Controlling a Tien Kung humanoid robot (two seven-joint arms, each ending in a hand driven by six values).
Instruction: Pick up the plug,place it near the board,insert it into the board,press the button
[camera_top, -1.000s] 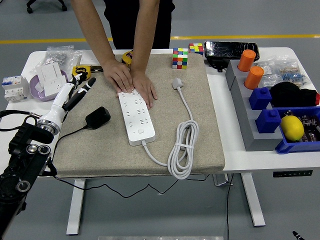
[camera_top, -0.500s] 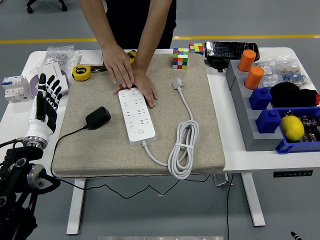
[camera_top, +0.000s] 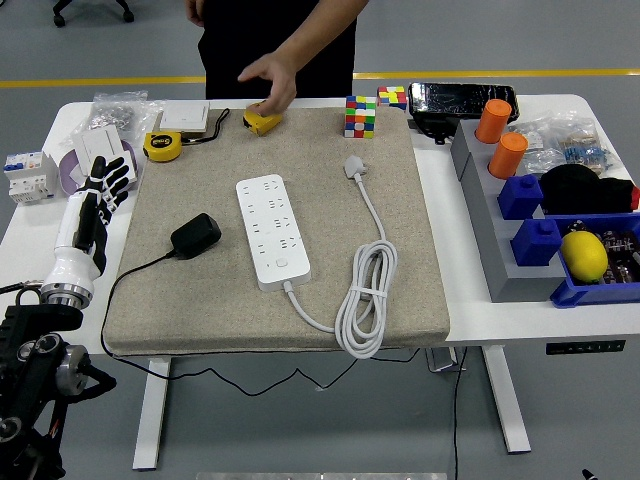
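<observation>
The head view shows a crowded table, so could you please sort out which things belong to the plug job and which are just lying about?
Job in hand:
- black plug
- white power board
- board's button
- left hand, open, at the mat's left edge

Lying about:
- Rubik's cubes
- two yellow tape measures
- lemon
- orange cups
- blue bins

You are looking at a mat (camera_top: 420, 300) lying on the table (camera_top: 470, 325), with the board (camera_top: 271, 231) sitting at the mat's middle. The plug (camera_top: 196, 235) is lying just left of the board, and the board's coiled cord (camera_top: 366, 300) is lying to its right. The left hand (camera_top: 92, 205) is hovering at the mat's left edge. A person's hand (camera_top: 270, 78) is reaching over the far edge, behind the board.
</observation>
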